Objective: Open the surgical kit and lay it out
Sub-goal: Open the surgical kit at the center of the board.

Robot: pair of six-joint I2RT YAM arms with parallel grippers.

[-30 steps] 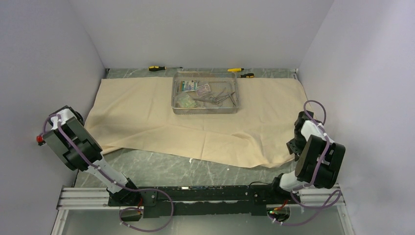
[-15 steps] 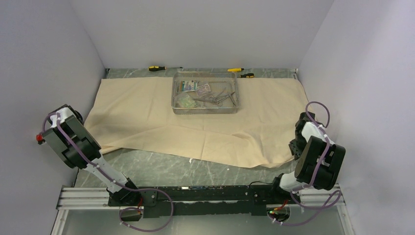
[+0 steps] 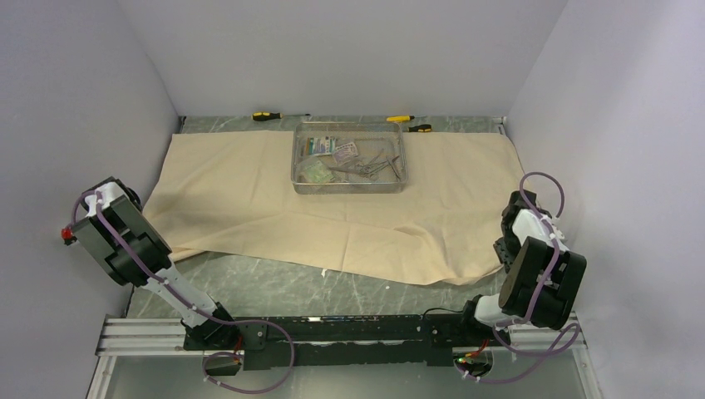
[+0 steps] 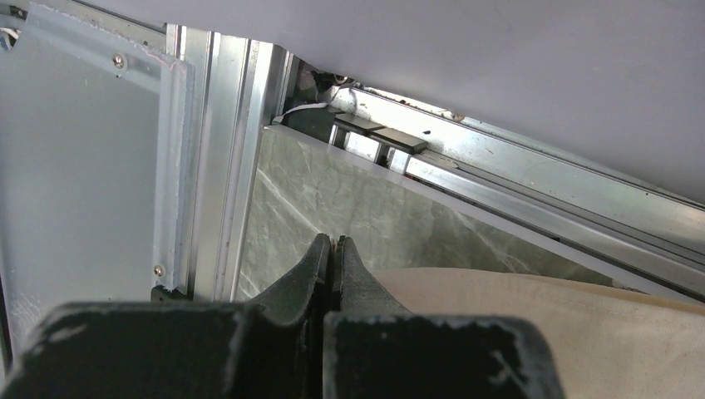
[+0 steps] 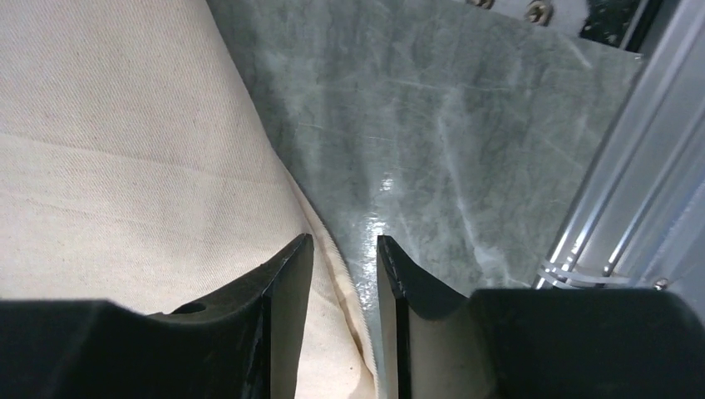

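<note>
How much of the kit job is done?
Done: the cloth is spread open under the tray. In hand: the right gripper, jaws apart, hangs over the cloth's right edge; the left gripper is shut on nothing. Left: the clamps and packets lie inside the tray, not laid out yet.

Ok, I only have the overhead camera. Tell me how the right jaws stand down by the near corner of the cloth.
Observer: The right wrist view shows the right jaws apart. The edge of the cloth runs under the gap, and nothing is pinched.
Operator: Now report the left jaws.
Observer: The left wrist view shows them shut tip to tip, with nothing visible between them.
Operator: Say what lies under them.
Observer: Bare table at the tips. The cloth begins just beside them, on the right of that view.
</note>
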